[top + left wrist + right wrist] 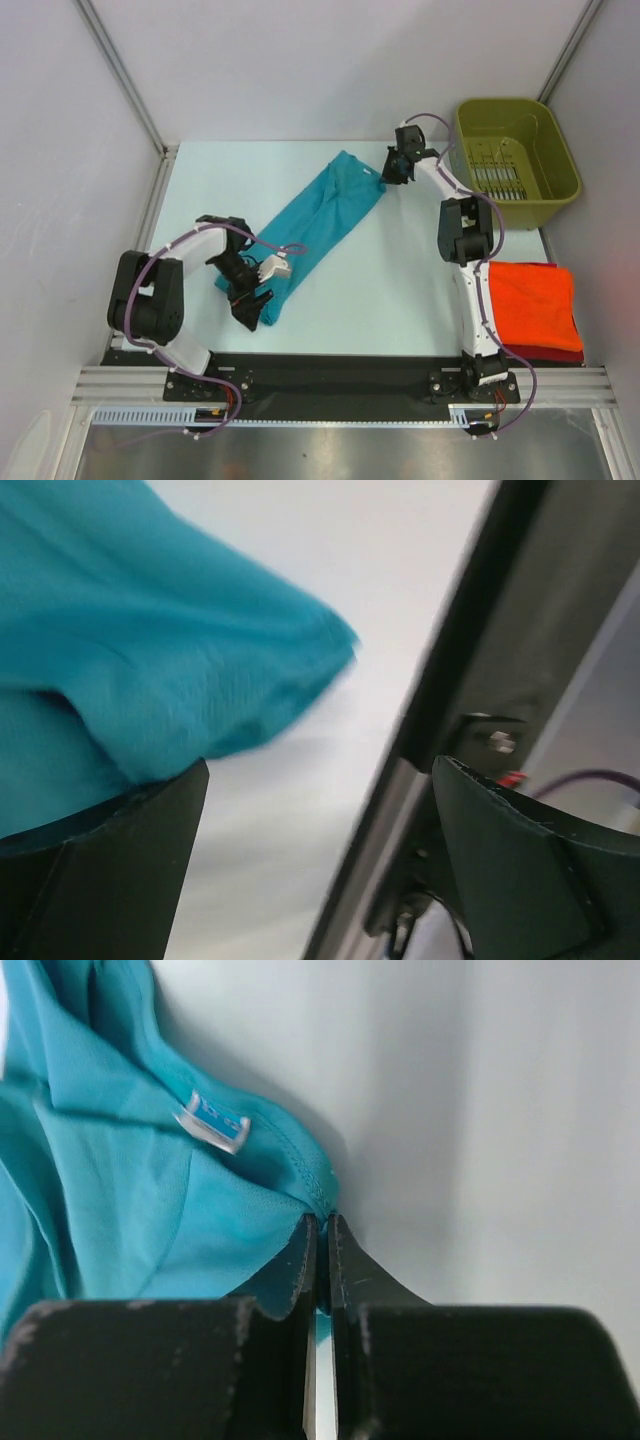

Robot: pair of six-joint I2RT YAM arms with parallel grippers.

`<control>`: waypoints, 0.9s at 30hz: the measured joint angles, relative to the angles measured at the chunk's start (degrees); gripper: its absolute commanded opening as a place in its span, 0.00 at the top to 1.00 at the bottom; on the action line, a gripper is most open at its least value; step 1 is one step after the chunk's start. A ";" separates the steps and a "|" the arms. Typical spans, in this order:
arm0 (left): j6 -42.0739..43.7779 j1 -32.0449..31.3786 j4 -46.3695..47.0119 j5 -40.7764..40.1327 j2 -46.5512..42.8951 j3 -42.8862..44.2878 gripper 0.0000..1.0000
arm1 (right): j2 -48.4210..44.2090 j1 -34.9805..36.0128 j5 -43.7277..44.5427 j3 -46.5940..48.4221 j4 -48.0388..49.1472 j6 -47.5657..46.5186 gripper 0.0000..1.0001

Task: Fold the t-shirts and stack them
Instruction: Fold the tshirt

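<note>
The teal t-shirt [315, 220] lies folded lengthwise in a long diagonal strip on the table. My right gripper [392, 172] is shut on its far end, at the collar hem [318, 1188] near the label [212, 1122]. My left gripper [250, 298] is open at the shirt's near end, jaws wide apart, with the cloth corner [200, 680] over the left finger [100, 870] and nothing pinched. An orange-red t-shirt [530, 302] lies folded on a dark red one [548, 354] at the right front.
An olive-green plastic bin [515, 160] stands at the back right. The black front rail [480, 680] runs close beside my left gripper. White walls enclose the table on three sides.
</note>
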 measured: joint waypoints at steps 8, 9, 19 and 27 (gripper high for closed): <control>-4.66 12.83 -1.11 4.15 -2.93 13.44 0.05 | 8.31 1.07 0.50 13.20 -1.57 2.71 0.94; -6.64 14.91 2.32 1.90 -3.41 13.51 0.10 | 8.31 1.14 0.61 13.20 -1.55 2.95 0.94; -14.29 14.03 14.21 -8.76 8.76 8.72 0.74 | 8.31 1.22 1.53 13.20 -1.14 3.56 0.95; -9.92 1.88 13.75 -5.44 5.03 2.45 1.00 | 8.31 0.72 1.46 13.20 1.36 4.70 1.00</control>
